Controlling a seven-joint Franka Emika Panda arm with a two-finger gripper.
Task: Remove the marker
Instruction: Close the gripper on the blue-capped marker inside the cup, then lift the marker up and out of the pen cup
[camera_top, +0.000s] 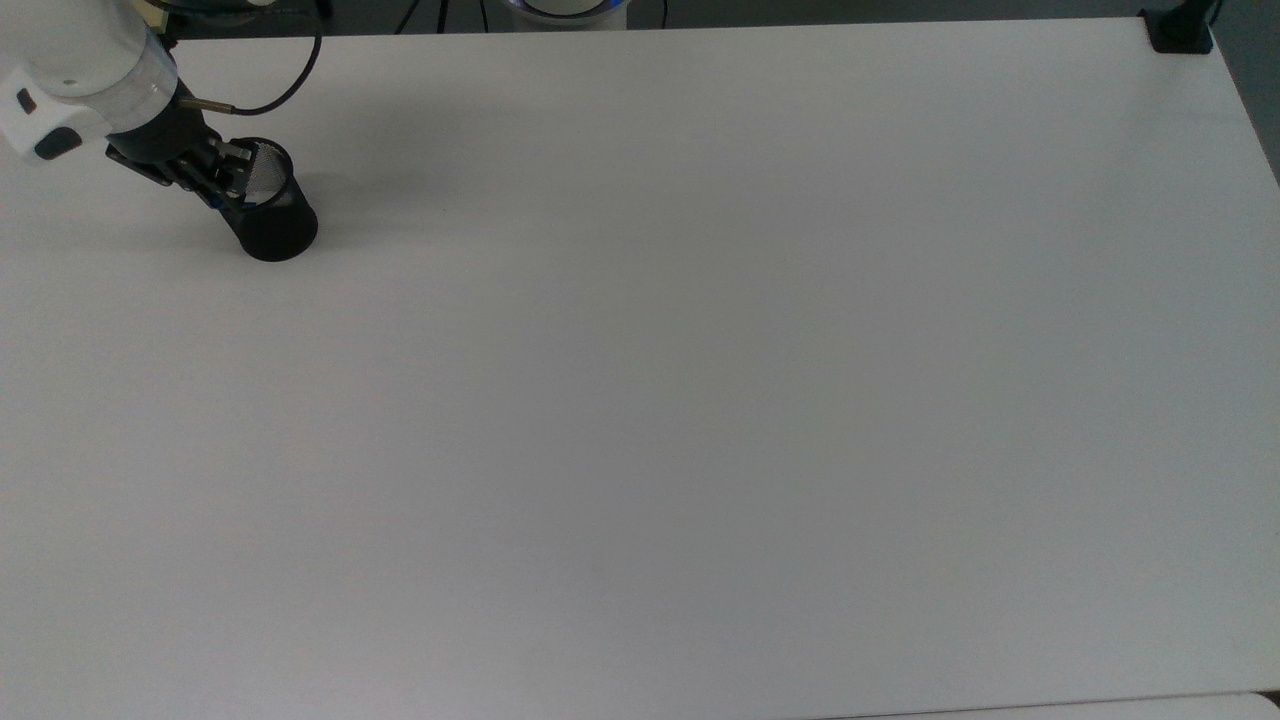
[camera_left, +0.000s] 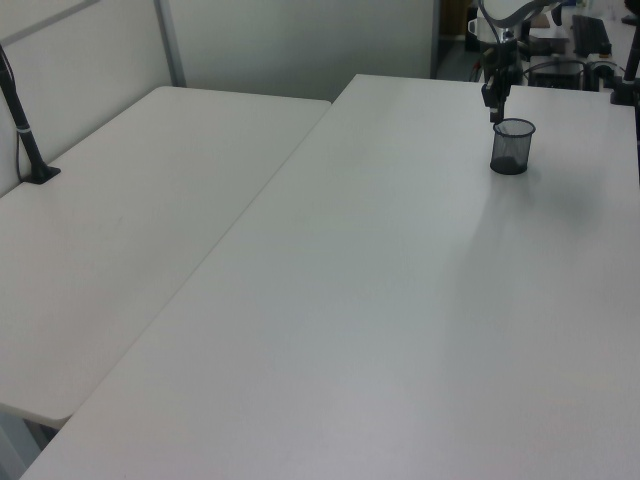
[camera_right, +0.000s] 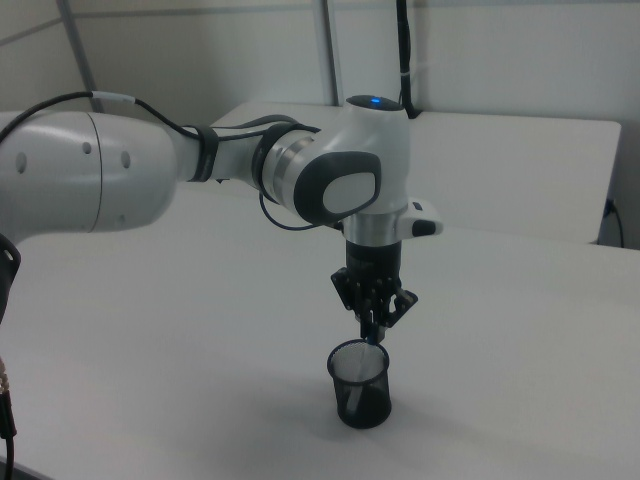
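Clearly, the marker (camera_right: 372, 331) is pinched upright between the fingers (camera_right: 374, 322) above the cup (camera_right: 361, 384), its lower end inside the cup, near a table (camera_top: 700, 400) corner.

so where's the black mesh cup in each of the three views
Top view: the black mesh cup stands near the upper left corner of the white table, under the hand.
Left view: far upper right, cup below the hand.
Right view: bottom centre, cup under the hand.
Shared landmark: the arm's hand just above the cup's rim.
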